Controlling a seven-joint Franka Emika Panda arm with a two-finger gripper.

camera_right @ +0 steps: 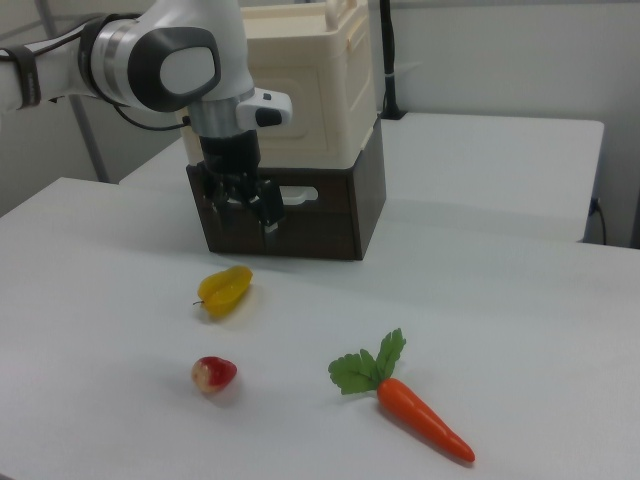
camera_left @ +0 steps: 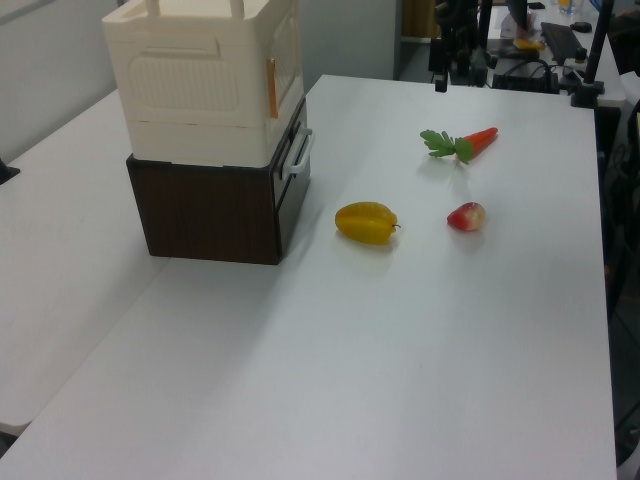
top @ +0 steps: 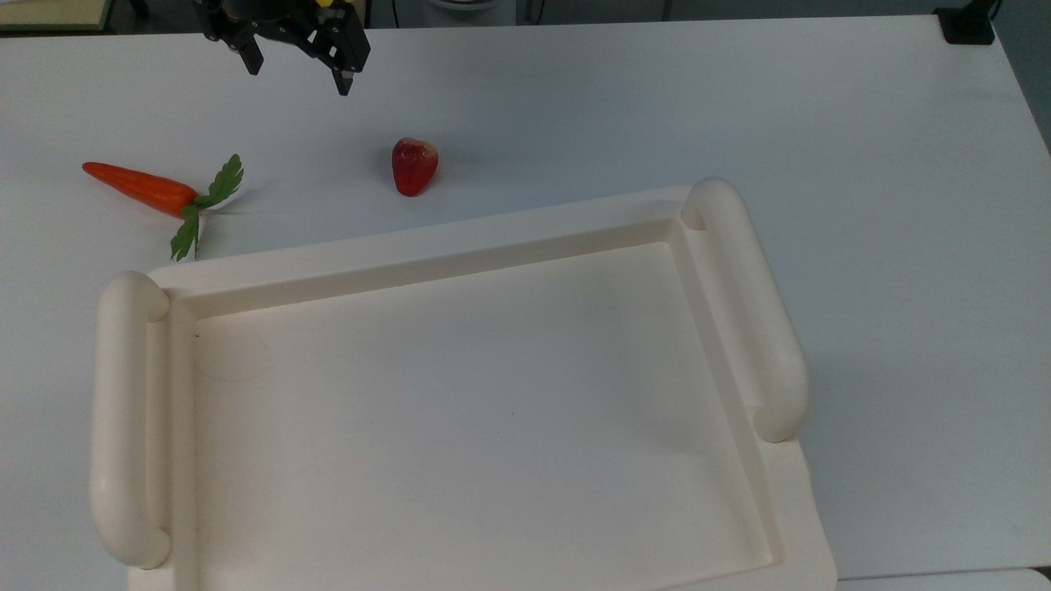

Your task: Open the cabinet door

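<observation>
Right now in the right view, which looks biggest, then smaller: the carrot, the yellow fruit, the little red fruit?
1. Carrot, leaves included, though it also lies nearest the camera.
2. Yellow fruit.
3. Red fruit, clearly the smallest, even though it lies nearer than the yellow one.

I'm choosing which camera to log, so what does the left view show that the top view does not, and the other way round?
Left view: the yellow fruit, the cabinet's dark brown base with its white handle, and the cabinet door. Top view: the cabinet's recessed top with its two rounded bars. Both: the carrot, the red fruit, the white table and the gripper, jaws open.
</observation>
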